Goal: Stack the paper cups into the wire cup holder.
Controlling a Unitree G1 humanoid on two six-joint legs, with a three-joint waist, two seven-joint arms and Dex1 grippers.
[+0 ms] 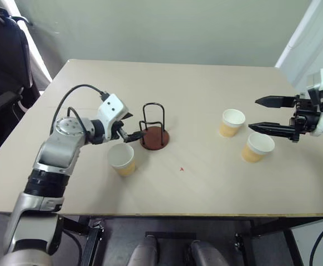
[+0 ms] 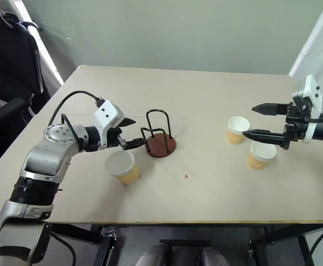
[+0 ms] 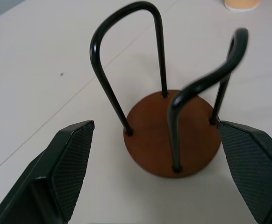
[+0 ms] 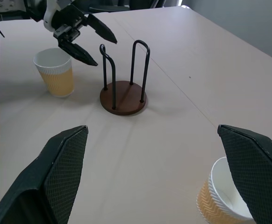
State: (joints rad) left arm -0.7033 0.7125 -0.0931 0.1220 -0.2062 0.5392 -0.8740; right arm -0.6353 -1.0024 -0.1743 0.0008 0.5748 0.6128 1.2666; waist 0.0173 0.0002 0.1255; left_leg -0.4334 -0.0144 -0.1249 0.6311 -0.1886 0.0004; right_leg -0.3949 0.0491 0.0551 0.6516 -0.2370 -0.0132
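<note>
No cup is stacked yet: the left gripper [image 1: 132, 131], jaws released, faces the wire cup holder [image 1: 154, 133]; next, steady its base or grasp a cup.

Pale table [image 1: 206, 94]: wire cup holder [image 1: 154, 137], three paper cups [image 1: 121, 159] [image 1: 232, 122] [image 1: 257, 147] upright, apart.
</note>
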